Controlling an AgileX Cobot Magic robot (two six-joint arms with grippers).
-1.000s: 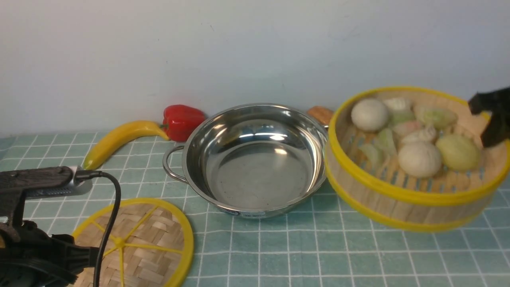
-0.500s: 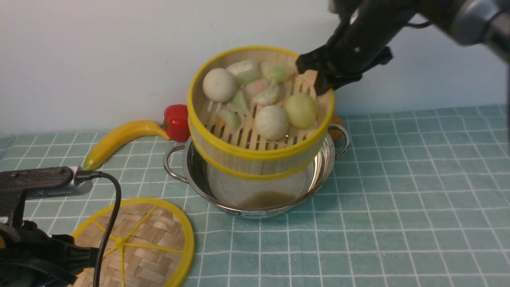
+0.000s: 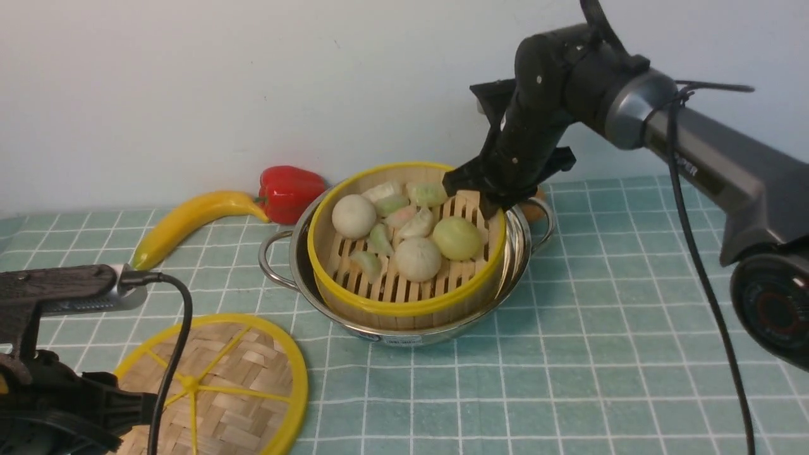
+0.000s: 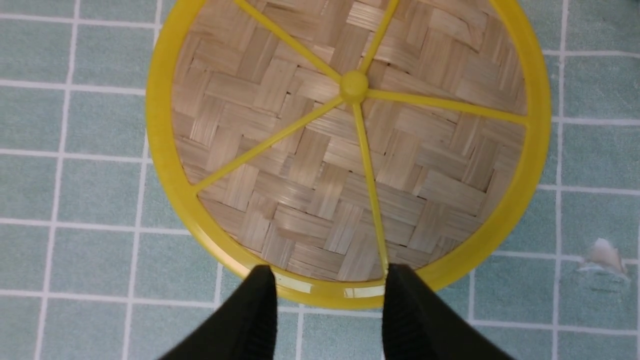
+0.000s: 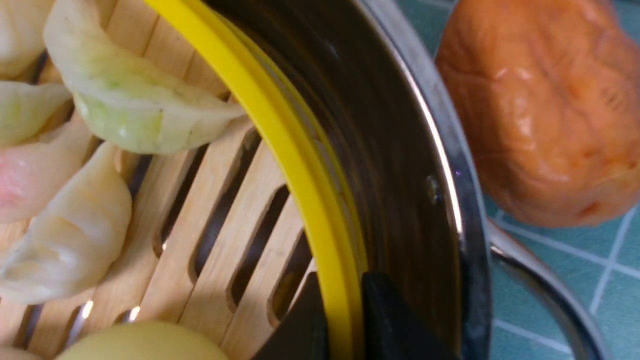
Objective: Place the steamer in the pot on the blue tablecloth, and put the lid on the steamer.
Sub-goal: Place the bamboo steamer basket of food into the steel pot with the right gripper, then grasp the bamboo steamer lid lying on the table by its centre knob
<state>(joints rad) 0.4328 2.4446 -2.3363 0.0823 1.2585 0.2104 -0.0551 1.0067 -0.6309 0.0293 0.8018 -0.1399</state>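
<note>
Front view: Steamer [image 3: 407,308], round bamboo, slatted wooden floor, smooth yellow rim, sits inside the pot [image 3: 468,332], wide, shallow, mirror-bright steel with looped wire handles. Pale dumplings [image 3: 418,224], some green-tinged and pleated, lie in the steamer with round whitish buns [image 3: 418,259] and a smooth yellowish oval piece [image 3: 457,238]. Right hand [image 3: 490,205], black, grasps the steamer wall at its far right side. Pot rests on the blue tablecloth [image 3: 619,379], pale blue-green with a thin white grid. Far left of the pot: glossy red pepper [image 3: 291,193] and a curved yellow banana [image 3: 196,221], its tip near the pepper. Near left: lid [image 3: 246,404], flat woven bamboo disc, yellow rim and spokes, lying on the cloth, apart from the pot. A dark cable [image 3: 180,341] crosses in front of it.

Left wrist view: Left hand [image 4: 330,295] released, its two dark fingers parted over the lid's rim; they do not touch it. Weave shows broad, flat, tan strips crossing under a small, rounded yellow knob [image 4: 354,87].

Right wrist view: the right hand's dark fingers are clenched on the yellow rim, one either side. Beside the pot, outside its wall, lies a wrinkled, shiny orange-brown lump [image 5: 545,110], near the wire handle [image 5: 545,290].
</note>
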